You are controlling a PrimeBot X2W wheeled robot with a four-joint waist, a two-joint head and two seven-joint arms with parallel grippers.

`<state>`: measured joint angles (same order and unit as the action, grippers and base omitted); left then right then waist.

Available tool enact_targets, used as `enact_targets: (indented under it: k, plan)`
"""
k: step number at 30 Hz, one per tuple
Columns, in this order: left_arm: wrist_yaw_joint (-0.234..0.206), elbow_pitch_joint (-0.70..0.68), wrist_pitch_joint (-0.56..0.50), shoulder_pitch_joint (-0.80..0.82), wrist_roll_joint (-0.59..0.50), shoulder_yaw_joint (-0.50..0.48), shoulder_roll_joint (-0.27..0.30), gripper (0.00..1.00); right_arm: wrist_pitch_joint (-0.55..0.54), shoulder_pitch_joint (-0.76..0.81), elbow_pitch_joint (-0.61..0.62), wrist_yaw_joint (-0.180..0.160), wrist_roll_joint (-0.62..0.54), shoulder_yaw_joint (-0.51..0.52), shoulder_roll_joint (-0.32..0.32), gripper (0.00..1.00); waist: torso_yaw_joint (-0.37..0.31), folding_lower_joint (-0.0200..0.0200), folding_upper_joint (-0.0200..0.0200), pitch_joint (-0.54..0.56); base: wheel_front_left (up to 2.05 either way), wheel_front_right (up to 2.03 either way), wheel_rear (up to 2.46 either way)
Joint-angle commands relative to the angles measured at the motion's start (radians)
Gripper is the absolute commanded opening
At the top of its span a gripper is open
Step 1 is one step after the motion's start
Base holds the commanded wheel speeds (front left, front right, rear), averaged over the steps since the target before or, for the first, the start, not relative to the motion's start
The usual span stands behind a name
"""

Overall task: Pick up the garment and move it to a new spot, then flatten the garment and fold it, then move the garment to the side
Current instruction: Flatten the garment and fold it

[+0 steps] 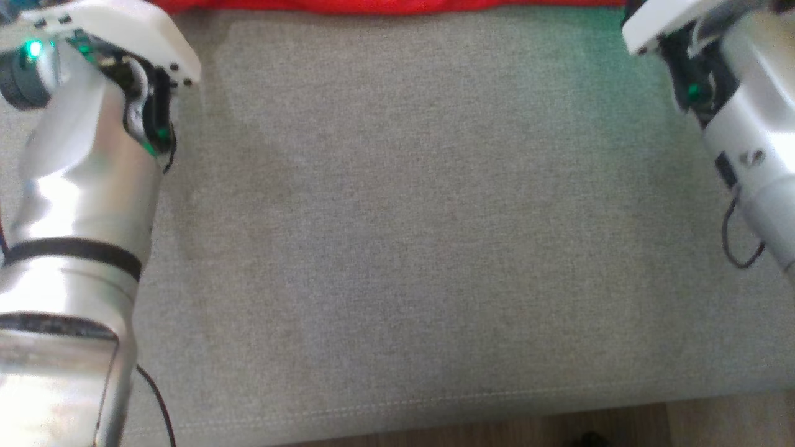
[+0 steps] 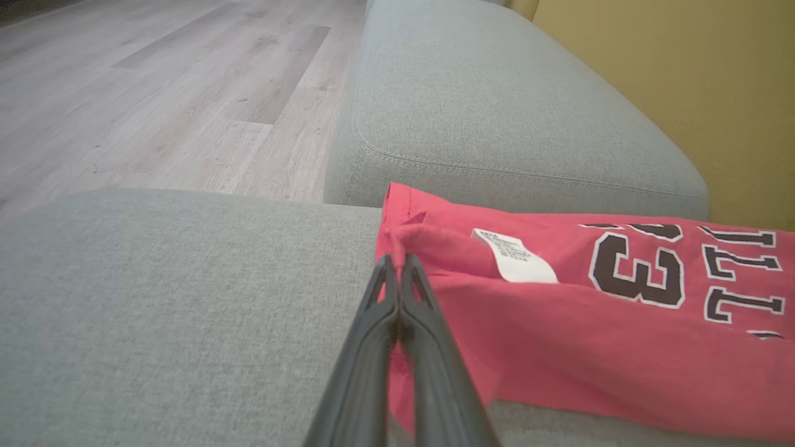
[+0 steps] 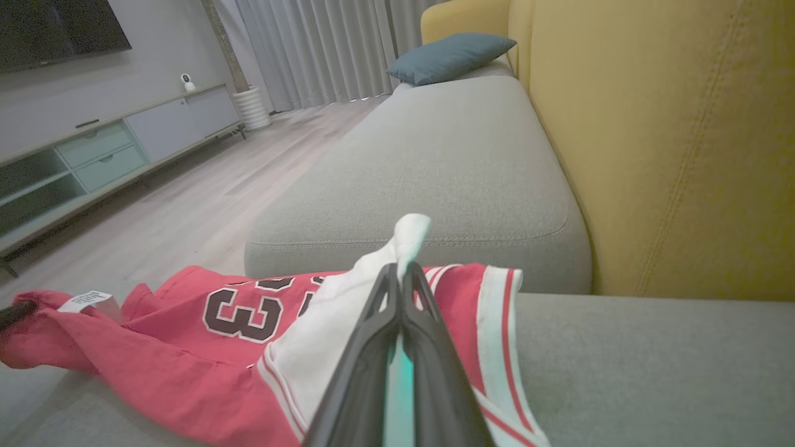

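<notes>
A grey sofa seat cushion (image 1: 397,248) fills the space before the robot, backed by a mustard-yellow backrest (image 3: 671,155), with pale wooden floor (image 2: 155,93) beyond its front edge. The left gripper (image 2: 397,264) has its two dark fingers pressed together on a bunched red corner of the red basketball jersey (image 2: 559,347), just beside a white care label (image 2: 514,256). The right gripper (image 3: 400,270) is likewise clamped, pinching a fold of the white striped trim (image 3: 310,354) at the opposite end, a tuft of cloth poking above its tips. Between the two holds the jersey lies draped along the back of the cushion near the backrest, its dark numerals facing up; from the head camera it is a red strip at the top edge. The fabric looks thin, light and limp, so it should sag and crumple wherever it is unsupported. Corner and hem holds like these seem the sensible places to grip, since they let the cloth be drawn taut. A thin pinch could slip out.
</notes>
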<state>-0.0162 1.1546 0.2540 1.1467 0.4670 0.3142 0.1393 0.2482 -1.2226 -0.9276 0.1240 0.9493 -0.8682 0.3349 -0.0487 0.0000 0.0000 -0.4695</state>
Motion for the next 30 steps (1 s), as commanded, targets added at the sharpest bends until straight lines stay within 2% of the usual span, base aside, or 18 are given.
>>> enact_targets:
  k: [1,8,13,18,23,27,28,30]
  plan:
    - [0.003,-0.034,0.008,-0.001,-0.007,-0.018,0.038,0.0,0.012,0.036,0.032,0.007,0.009,0.009,0.006,0.0,0.002,0.0,0.0,0.009,0.0,0.0,0.0]
    - [0.012,-0.214,0.008,-0.276,-0.023,-0.088,0.053,0.0,0.013,0.376,0.28,0.007,-0.06,0.184,0.085,0.0,0.011,0.0,0.0,0.101,0.0,0.0,0.0]
    - [0.008,-0.365,0.008,-0.487,-0.046,-0.13,0.063,0.0,0.013,0.645,0.437,0.007,-0.083,0.292,0.102,0.0,0.017,0.0,0.0,0.167,0.0,0.0,0.0]
    - [-0.005,-0.49,0.008,-0.685,-0.055,-0.16,0.073,0.0,0.004,0.872,0.544,0.007,-0.127,0.362,0.114,0.0,0.017,0.0,0.0,0.226,0.0,0.0,0.0]
    - [-0.033,-0.616,-0.004,-0.862,-0.033,-0.18,0.082,0.0,-0.091,1.074,0.677,0.007,-0.165,0.478,0.092,0.0,0.013,0.0,0.0,0.272,0.0,0.0,0.0]
    - [-0.085,-0.771,-0.068,-1.001,-0.025,-0.191,0.095,0.0,-0.215,1.22,0.807,0.007,-0.224,0.584,0.056,0.0,0.012,0.0,0.0,0.303,0.0,0.0,0.0]
    - [-0.085,-0.771,-0.068,-1.001,-0.025,-0.191,0.095,0.0,-0.215,1.22,0.807,0.007,-0.224,0.584,0.056,0.0,0.012,0.0,0.0,0.303,0.0,0.0,0.0]
    - [-0.124,-0.901,-0.13,-1.099,-0.022,-0.197,0.109,0.0,-0.323,1.318,0.907,0.007,-0.267,0.66,0.014,0.0,0.014,0.0,0.0,0.321,0.0,0.0,0.0]
